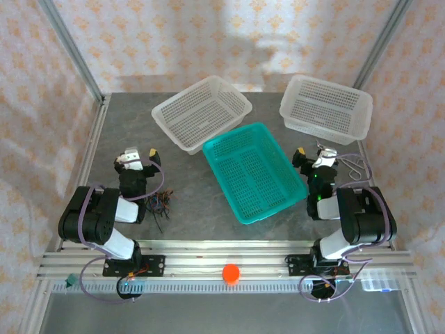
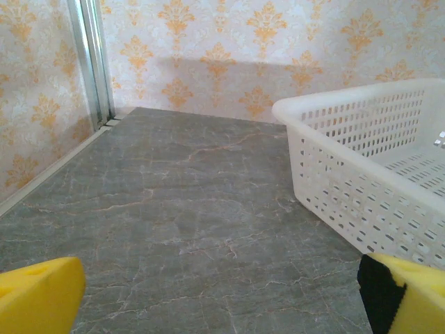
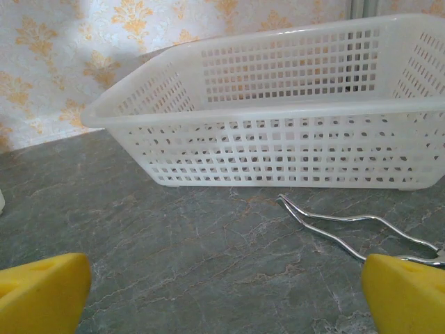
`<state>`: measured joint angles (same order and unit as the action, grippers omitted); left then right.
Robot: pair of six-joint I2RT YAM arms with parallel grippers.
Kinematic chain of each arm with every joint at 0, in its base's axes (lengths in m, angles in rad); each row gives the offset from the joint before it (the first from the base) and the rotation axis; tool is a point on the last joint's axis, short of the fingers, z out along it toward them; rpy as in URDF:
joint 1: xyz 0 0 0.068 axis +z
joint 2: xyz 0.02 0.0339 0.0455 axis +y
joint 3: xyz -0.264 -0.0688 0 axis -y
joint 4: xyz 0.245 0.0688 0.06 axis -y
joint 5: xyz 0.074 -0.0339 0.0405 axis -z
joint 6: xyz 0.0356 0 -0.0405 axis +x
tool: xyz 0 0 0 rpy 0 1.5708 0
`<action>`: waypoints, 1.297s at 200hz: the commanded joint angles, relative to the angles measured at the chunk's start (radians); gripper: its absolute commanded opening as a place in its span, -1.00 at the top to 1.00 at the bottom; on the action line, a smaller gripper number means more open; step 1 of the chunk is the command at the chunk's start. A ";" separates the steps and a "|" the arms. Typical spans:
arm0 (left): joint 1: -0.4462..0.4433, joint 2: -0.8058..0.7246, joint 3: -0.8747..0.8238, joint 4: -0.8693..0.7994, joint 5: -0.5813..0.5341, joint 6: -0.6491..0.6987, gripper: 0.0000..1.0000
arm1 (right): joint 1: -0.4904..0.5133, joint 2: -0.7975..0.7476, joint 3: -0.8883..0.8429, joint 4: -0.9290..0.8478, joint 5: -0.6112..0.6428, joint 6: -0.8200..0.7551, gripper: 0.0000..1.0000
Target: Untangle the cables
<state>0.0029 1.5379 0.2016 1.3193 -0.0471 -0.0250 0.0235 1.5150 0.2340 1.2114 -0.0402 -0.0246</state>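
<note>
left hand (image 1: 137,156) spread wide, empty; cables (image 1: 159,202) just behind it, beside arm; right hand (image 1: 315,156) likewise spread.

Teal, white and yellow over grey marble.
Grey tabletop (image 1: 188,209) veined pale; cream wallpaper (image 1: 208,35) with orange damask motifs; teal basket (image 1: 221,182) at centre, two white baskets (image 1: 179,95) (image 1: 334,87) toward the far edge; black, red and blue cables (image 1: 161,202) near the left edge; silver forceps (image 3: 299,214) near the right edge; yellow fingers (image 2: 38,296) on left gripper (image 2: 222,309) and right gripper (image 3: 222,299); orange ball (image 1: 231,273) by the near edge.
</note>
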 commanded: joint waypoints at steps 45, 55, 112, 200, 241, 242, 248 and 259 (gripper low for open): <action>0.006 -0.002 0.015 0.000 0.020 0.005 -0.99 | 0.001 0.001 0.001 0.009 0.011 -0.014 -0.99; 0.007 -0.003 0.015 -0.002 0.020 0.005 -0.99 | 0.001 0.001 0.001 0.009 0.011 -0.014 -0.99; 0.008 -0.002 0.015 -0.003 0.009 0.002 -0.99 | 0.001 0.001 0.001 0.008 0.012 -0.015 -0.99; 0.007 -0.003 0.015 -0.001 0.007 0.003 -0.99 | 0.001 0.001 0.001 0.008 0.011 -0.014 -0.99; 0.004 -0.047 -0.074 0.144 0.049 0.017 -0.99 | 0.003 -0.032 0.019 -0.046 0.003 -0.018 -0.99; 0.004 -0.047 -0.076 0.145 0.048 0.017 -0.99 | 0.003 -0.034 0.019 -0.048 0.003 -0.017 -0.99; 0.003 -0.069 -0.088 0.148 0.048 0.017 -0.99 | 0.003 -0.049 0.023 -0.070 0.003 -0.018 -0.99; 0.003 -0.117 -0.102 0.129 0.058 0.020 -0.99 | 0.003 -0.076 0.021 -0.087 0.000 -0.018 -0.99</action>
<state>0.0029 1.5070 0.1394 1.3705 -0.0246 -0.0196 0.0235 1.4982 0.2356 1.1728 -0.0406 -0.0254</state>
